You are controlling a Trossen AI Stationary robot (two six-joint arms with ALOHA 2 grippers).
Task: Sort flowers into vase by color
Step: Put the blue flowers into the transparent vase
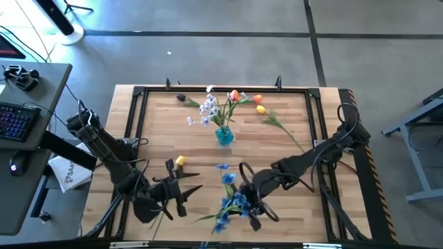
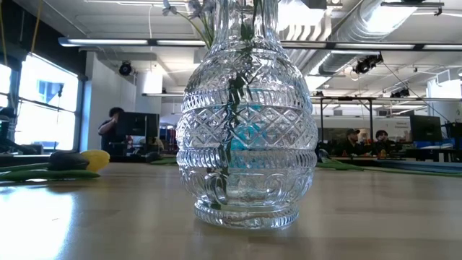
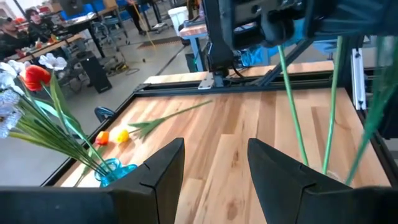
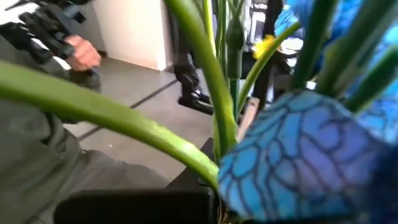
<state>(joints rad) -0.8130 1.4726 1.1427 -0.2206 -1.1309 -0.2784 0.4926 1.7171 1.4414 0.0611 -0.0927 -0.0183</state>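
Observation:
A glass vase (image 1: 223, 135) stands mid-table and holds white sprays and an orange tulip (image 1: 234, 95); another, clear vase fills the low view (image 2: 245, 123). My right gripper (image 1: 253, 205) is near the table's near edge, shut on a bunch of blue flowers (image 1: 229, 199). My left gripper (image 1: 181, 191) is open to the left of that bunch and touches nothing. A yellow tulip (image 1: 180, 160) lies just beyond it. An orange and a yellow tulip (image 1: 259, 104) and a dark bud (image 1: 181, 98) lie near the far edge. My right gripper holds the blue flowers by their green stems (image 3: 284, 68), which run up into its fingers in the left wrist view. Blossoms (image 4: 292, 155) and stems crowd its own wrist view and hide the fingers. The bunch hangs below the gripper; whether its lower ends touch the table cannot be told.
A black metal frame (image 1: 138, 93) borders the wooden table. A desk with a keyboard (image 1: 17, 121) stands off the left side. Bare wood lies between the vase and both grippers. A person's hand (image 4: 81, 53) and people in the room show beyond the table.

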